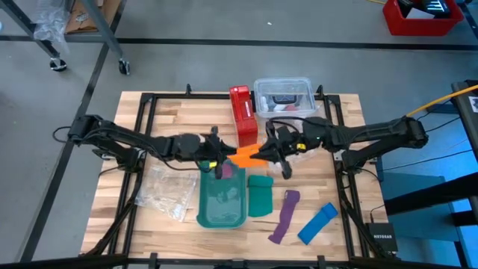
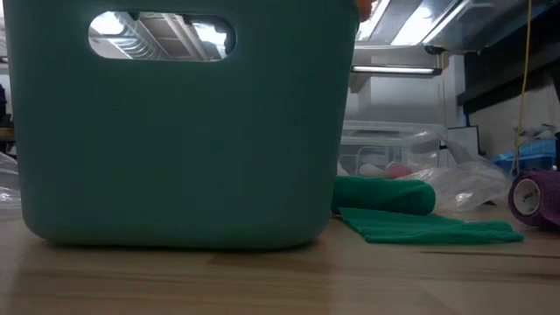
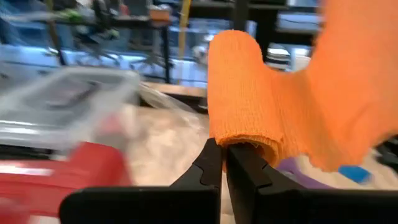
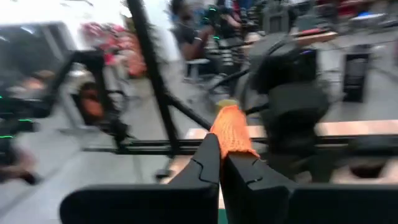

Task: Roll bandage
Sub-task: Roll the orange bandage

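Orange bandage (image 1: pixel 246 155) held up in the air just behind the far edge of the green bin (image 1: pixel 222 196), stretched between both grippers. Left gripper (image 1: pixel 219 158) pinched tight on one end of it, just behind the bin's far right corner. Right gripper (image 1: pixel 273 153) pinched tight on the other end, behind the bin's far right corner. In the left wrist view, fingers (image 3: pixel 211 168) pressed together under a rolled orange fold, more orange cloth hanging loose beside it. In the right wrist view, fingers (image 4: pixel 208 165) pressed together too, with a thin orange end sticking up out of them.

Red box (image 1: pixel 242 114) standing well behind the bin, close behind the bandage. Clear tub (image 1: pixel 284 96) next to the red box, near the table's (image 1: pixel 172 112) far edge. Crinkly clear bag (image 1: pixel 166 193) lying beside the bin on the left arm's side. Green cloth roll (image 1: pixel 261 196) touching the bin's other side. Purple strip (image 1: pixel 284 217) and blue strip (image 1: pixel 318 223) farther out that way, toward the near edge. Bare wood showing behind the bin on the left arm's side.
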Controlling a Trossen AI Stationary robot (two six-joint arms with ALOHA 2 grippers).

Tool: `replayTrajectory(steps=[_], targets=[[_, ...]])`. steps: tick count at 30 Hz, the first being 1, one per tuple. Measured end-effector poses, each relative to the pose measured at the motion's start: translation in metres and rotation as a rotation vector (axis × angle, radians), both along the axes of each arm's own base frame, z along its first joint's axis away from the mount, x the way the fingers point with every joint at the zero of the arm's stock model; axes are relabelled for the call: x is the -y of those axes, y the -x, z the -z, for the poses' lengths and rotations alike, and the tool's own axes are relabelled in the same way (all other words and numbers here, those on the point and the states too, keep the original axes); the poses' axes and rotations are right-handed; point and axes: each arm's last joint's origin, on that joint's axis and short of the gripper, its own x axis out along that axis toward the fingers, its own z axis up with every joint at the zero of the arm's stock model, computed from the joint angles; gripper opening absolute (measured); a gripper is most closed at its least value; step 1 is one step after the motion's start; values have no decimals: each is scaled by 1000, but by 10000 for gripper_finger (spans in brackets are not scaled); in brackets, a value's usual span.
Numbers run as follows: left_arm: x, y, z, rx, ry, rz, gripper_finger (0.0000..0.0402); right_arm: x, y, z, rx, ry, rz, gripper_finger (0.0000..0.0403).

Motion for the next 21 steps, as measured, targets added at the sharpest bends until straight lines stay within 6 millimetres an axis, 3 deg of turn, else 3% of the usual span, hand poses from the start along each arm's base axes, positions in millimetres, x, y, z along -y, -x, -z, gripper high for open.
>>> replayTrajectory(steps=[8, 14, 21], targets=[[28, 0, 6, -12, 41, 121, 0, 5, 0, -11, -44, 177, 151, 1], [45, 2, 1, 34, 52, 205, 0, 8, 1, -2, -147, 273, 253, 0], [55, 5, -5, 99, 32, 246, 0, 9, 3, 7, -240, 297, 250, 4]])
